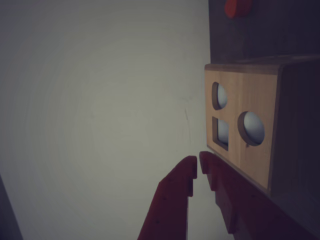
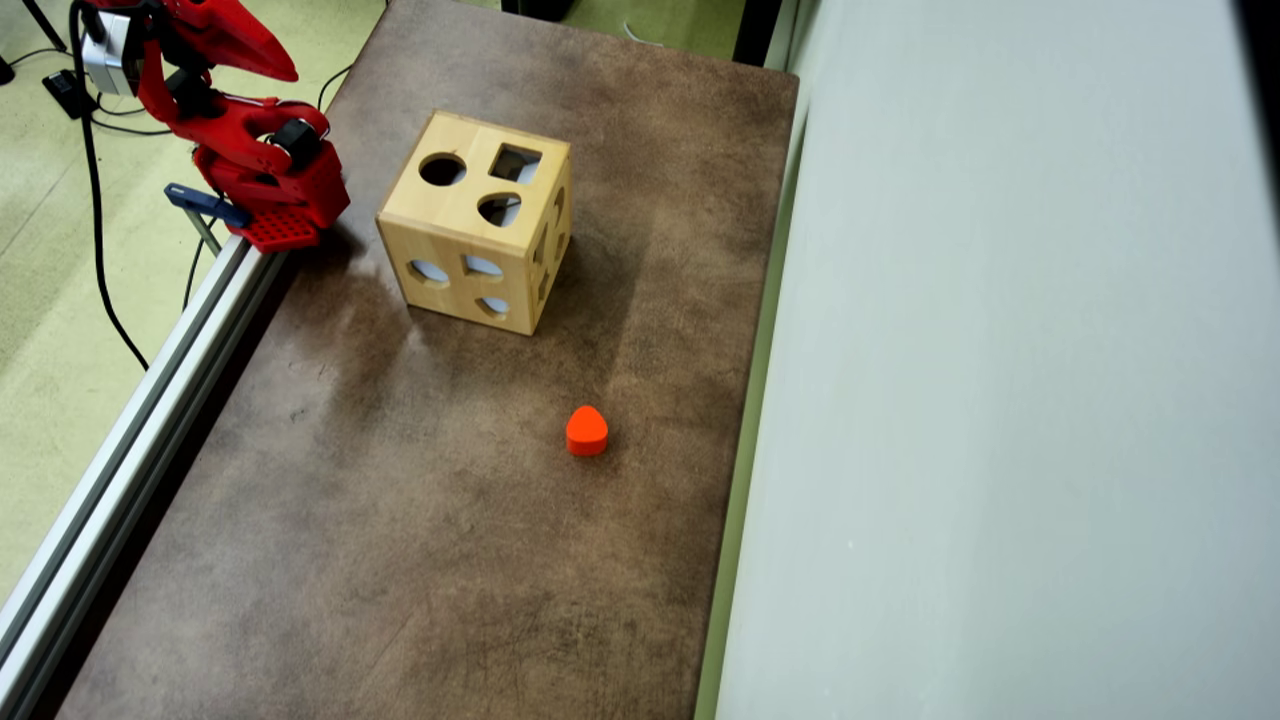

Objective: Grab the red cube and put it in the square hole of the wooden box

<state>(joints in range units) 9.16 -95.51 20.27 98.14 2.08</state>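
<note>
Facing upward: wooden box's point(image 2: 470, 225) square hole point(image 2: 515, 163)

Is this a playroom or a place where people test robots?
Probably a robot test bench in a lab or workshop. A red robot arm is fixed to a metal rail at the edge of a brown table, cables trail over the floor, and a wooden box is its toy.

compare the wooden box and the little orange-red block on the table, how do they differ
The wooden box is pale natural wood; the orange-red block is bright and glossy. The box is far bigger. The box is a straight-edged cube with cutouts; the block is solid with a rounded, heart-like outline. Both rest apart on the brown table.
</note>
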